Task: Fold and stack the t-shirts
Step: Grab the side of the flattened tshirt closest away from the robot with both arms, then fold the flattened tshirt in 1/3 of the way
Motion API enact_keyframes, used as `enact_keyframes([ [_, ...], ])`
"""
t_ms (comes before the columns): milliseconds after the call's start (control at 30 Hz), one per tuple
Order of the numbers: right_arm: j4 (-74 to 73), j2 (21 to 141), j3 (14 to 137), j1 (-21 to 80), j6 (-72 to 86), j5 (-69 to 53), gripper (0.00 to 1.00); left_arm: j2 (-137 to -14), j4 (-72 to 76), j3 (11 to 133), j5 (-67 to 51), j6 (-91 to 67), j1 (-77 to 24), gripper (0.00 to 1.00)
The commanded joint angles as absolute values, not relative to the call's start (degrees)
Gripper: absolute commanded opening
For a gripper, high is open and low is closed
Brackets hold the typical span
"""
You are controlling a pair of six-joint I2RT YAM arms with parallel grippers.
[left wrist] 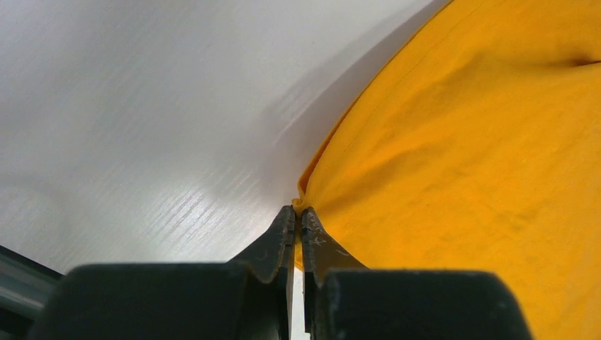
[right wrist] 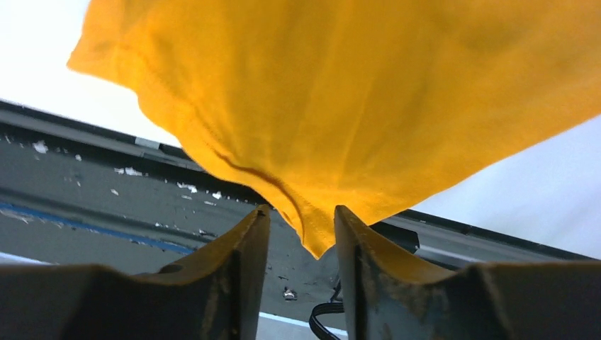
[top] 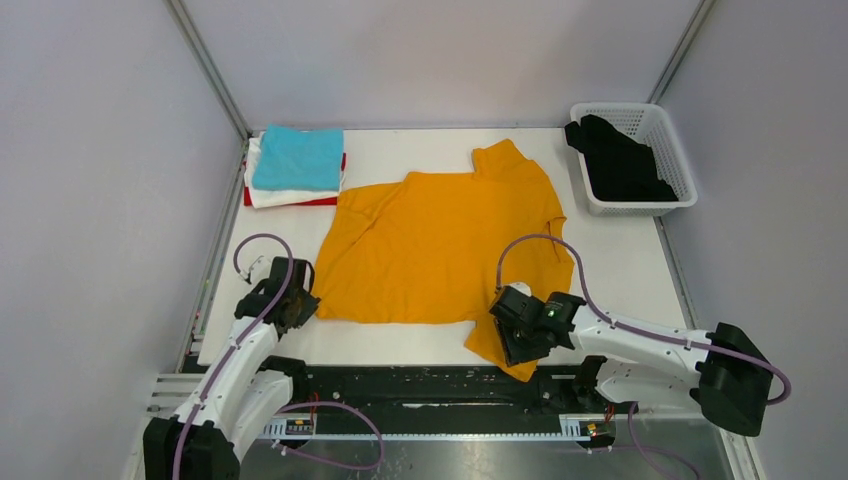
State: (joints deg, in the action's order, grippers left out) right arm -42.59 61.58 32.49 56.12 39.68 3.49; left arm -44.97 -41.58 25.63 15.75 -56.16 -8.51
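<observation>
The mustard-orange t-shirt (top: 440, 245) lies spread flat on the white table, collar toward the right side. My left gripper (top: 300, 305) is shut on the shirt's near left hem corner; in the left wrist view the fingertips (left wrist: 298, 211) pinch a small fold of the orange cloth (left wrist: 461, 177). My right gripper (top: 515, 345) is open at the shirt's near right corner, which hangs over the table's front edge. In the right wrist view that cloth corner (right wrist: 354, 92) dips between the spread jaws (right wrist: 301, 216). A folded stack sits at the far left: turquoise (top: 298, 158) on white (top: 285, 195) on red (top: 335, 200).
A white lattice basket (top: 684, 152) at the far right holds black cloth (top: 620, 165). A black rail (top: 420, 385) runs along the table's near edge, under the hanging corner. Grey walls close in the left, right and back.
</observation>
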Motion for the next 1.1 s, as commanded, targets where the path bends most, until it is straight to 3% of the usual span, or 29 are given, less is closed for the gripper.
enact_keyframes([
  [0, -42.6, 63.2, 34.2, 61.0, 38.0, 1.9, 0.49, -45.8, -42.7, 25.4, 16.4, -57.0, -8.7, 0.0],
  [267, -42.5, 73.2, 32.8, 64.0, 44.1, 6.3, 0.5, -44.9, -42.5, 25.0, 16.4, -56.9, -8.7, 0.0],
  [367, -44.1, 73.9, 32.9, 63.9, 46.7, 9.2, 0.33, -44.1, -42.8, 24.9, 16.3, -56.9, -8.7, 0.0],
  [433, -44.6, 72.4, 32.5, 63.9, 47.5, 9.7, 0.05, -43.5, -43.4, 25.1, 16.3, -57.0, -8.7, 0.0],
  [467, -45.4, 71.1, 32.5, 63.9, 47.7, 9.5, 0.0, -43.1, -43.7, 25.2, 16.3, -57.2, -8.7, 0.0],
  [833, -56.5, 52.5, 32.1, 69.6, 52.5, -3.2, 0.0, -33.3, -51.3, 26.2, 14.0, -62.0, -10.4, 0.0],
  [967, -59.3, 48.8, 37.1, 68.7, 52.7, 7.4, 0.0, -33.5, -51.2, 28.3, 14.3, -61.4, -10.7, 0.0],
  [1067, -58.4, 48.1, 41.2, 61.0, 48.3, 10.7, 0.0, -35.8, -49.8, 31.5, 16.2, -60.2, -10.7, 0.0],
])
